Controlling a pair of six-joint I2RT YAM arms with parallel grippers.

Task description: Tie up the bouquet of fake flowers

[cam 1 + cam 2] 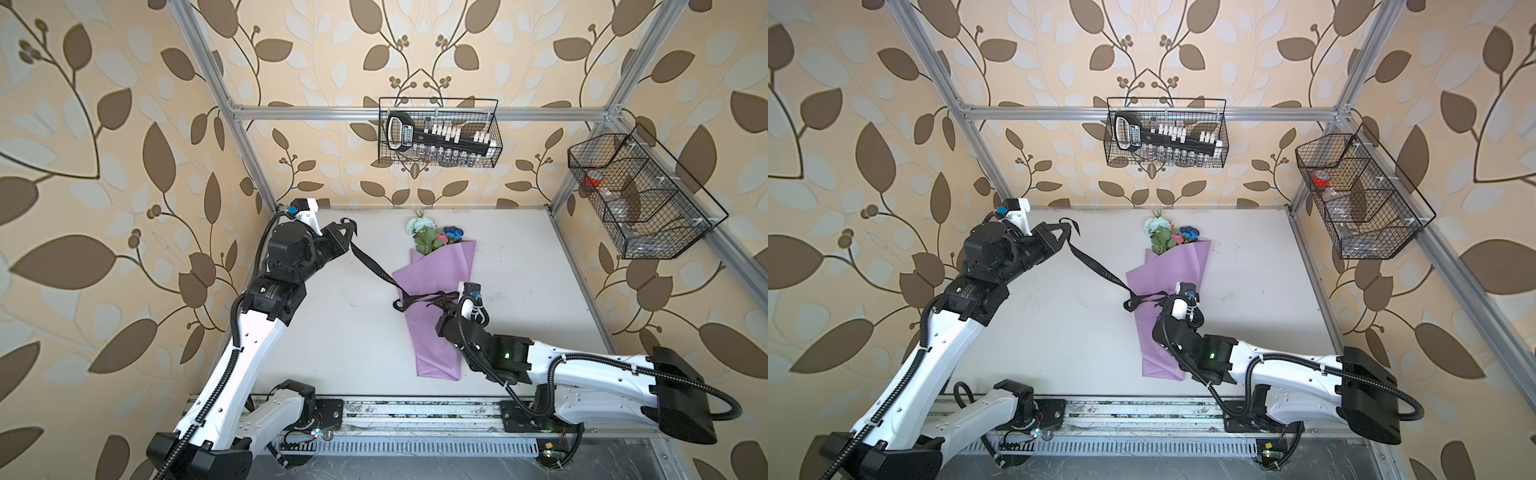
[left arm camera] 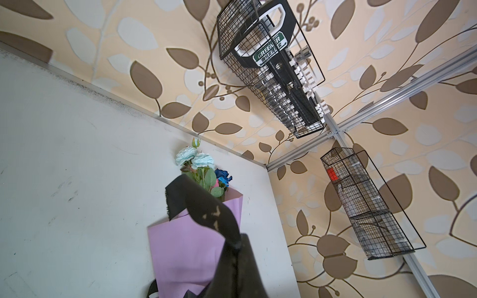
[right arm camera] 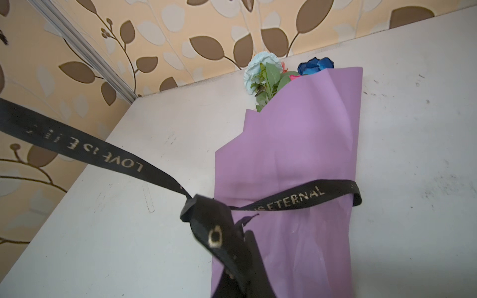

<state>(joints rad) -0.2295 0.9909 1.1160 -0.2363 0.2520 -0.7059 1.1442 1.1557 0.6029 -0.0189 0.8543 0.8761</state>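
Note:
The bouquet of fake flowers (image 1: 432, 266) (image 1: 1173, 266) lies on the white table (image 1: 332, 332), wrapped in lilac paper, blooms toward the back wall. A black lettered ribbon (image 1: 370, 266) (image 3: 103, 154) circles its middle and crosses in a knot (image 3: 196, 206) at the wrap's left edge. My left gripper (image 1: 351, 232) (image 2: 238, 245) is shut on one ribbon end, raised at the far left, and that strand runs taut. Over the bouquet's (image 3: 296, 154) middle, my right gripper (image 1: 442, 305) (image 3: 245, 234) is shut on the other ribbon end.
A wire basket (image 1: 438, 133) holding a socket tool set hangs on the back rail. Another wire basket (image 1: 640, 195) hangs on the right frame. Aluminium posts (image 1: 249, 158) stand at the table's back corners, and the arms' base rail (image 1: 415, 415) runs along the front.

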